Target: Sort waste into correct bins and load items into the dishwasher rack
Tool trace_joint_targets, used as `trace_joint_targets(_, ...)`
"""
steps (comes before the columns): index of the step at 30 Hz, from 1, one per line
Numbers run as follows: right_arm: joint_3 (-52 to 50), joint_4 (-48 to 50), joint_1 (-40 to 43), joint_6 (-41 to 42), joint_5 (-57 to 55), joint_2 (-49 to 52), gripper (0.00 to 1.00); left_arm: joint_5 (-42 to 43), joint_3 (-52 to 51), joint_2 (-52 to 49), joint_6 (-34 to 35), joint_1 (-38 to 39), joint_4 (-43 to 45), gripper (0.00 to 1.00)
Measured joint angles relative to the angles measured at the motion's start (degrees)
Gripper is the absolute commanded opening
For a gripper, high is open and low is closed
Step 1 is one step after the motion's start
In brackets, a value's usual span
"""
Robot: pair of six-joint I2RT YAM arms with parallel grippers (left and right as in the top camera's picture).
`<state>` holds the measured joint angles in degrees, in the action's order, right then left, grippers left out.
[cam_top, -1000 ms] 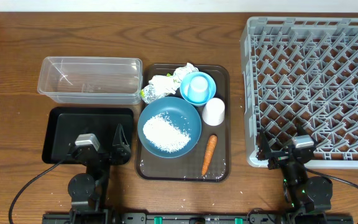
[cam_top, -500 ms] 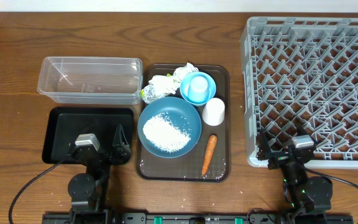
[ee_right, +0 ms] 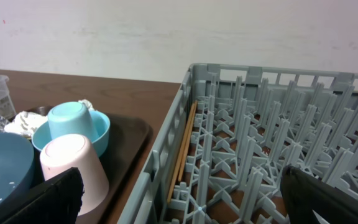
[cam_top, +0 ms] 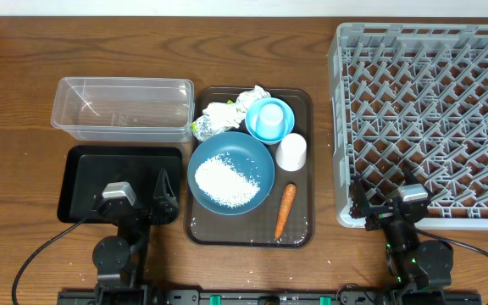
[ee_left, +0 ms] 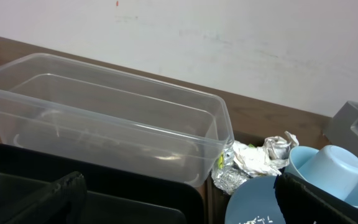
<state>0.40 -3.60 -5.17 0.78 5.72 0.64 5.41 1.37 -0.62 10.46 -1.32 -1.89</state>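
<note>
Nearest to me, my left claw [ee_left: 179, 182] is spread wide over the near end of the shallow black bin [cam_top: 83, 174], with nothing between its fingers. My right claw [ee_right: 180, 176] is just as wide and grips nothing, sitting at the near left corner of the grey rack [cam_top: 430, 110]. Between them a flat brown tray [cam_top: 299, 212] lies on the wooden surface [cam_top: 15, 68] and carries nearly everything. At its near right the orange carrot [cam_top: 285, 211] lies loose on the tray, just beside the wide dark-blue bowl [cam_top: 257, 157], which holds the heap of white rice [cam_top: 225, 182]. Behind the carrot the pinkish-white cup [cam_top: 291, 152] stands bottom up on the tray, close against the big bowl's rim. Farther back, the pale-blue cup [cam_top: 269, 119] sits bottom up inside the small pale-blue bowl [cam_top: 289, 119]. Left of that bowl, at the tray's far left corner, the crumpled white wrappers [cam_top: 219, 114] with yellow-green bits are bunched together, partly tucked behind the big bowl. Beyond the black bin and just left of the tray stands the clear plastic tub [cam_top: 123, 82]. The rack runs from my right claw to the far edge of the surface, and thin wooden sticks [ee_right: 185, 146] lean along the inside of its left wall among the pegs.
</note>
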Motion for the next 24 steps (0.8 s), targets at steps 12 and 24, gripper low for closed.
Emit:
trace_joint_targets(12,0.00,0.11,0.00,0.28,0.61,0.00,0.99,0.00,0.00,0.00,0.00,0.00,0.00,0.99)
trace_joint_targets(24,-0.02,3.54,0.00,36.39,36.59,0.07,0.99,-0.02,0.00,0.00,0.00,0.00,0.00,0.99)
